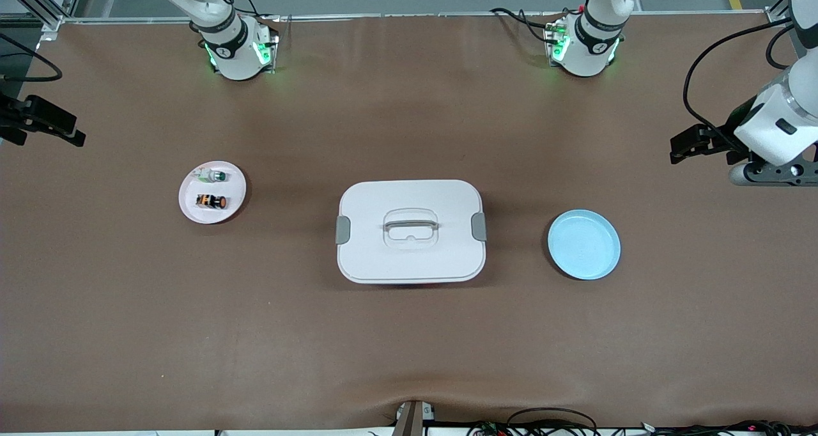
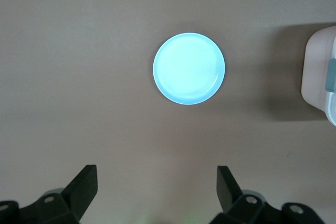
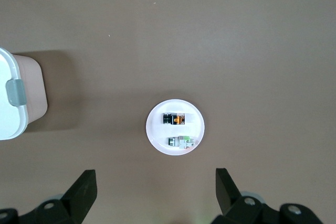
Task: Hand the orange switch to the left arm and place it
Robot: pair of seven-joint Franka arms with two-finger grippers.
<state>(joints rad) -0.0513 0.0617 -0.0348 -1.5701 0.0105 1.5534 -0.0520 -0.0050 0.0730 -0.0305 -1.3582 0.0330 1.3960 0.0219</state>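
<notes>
Nearest sits the box (image 1: 410,231). Both arms wait raised: left gripper (image 2: 156,192) over the blue plate (image 2: 189,68), right gripper (image 3: 156,195) over the orange switch (image 3: 175,119) (jaws wide, empty).

White box (image 1: 410,231), blue plate (image 1: 583,244).

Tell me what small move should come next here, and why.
Probably lower the open right gripper toward the tiny black switch with the round orange cap. It lies untouched on the round pink plate beside a green-capped switch. The open left gripper waits above the round blue plate.
</notes>
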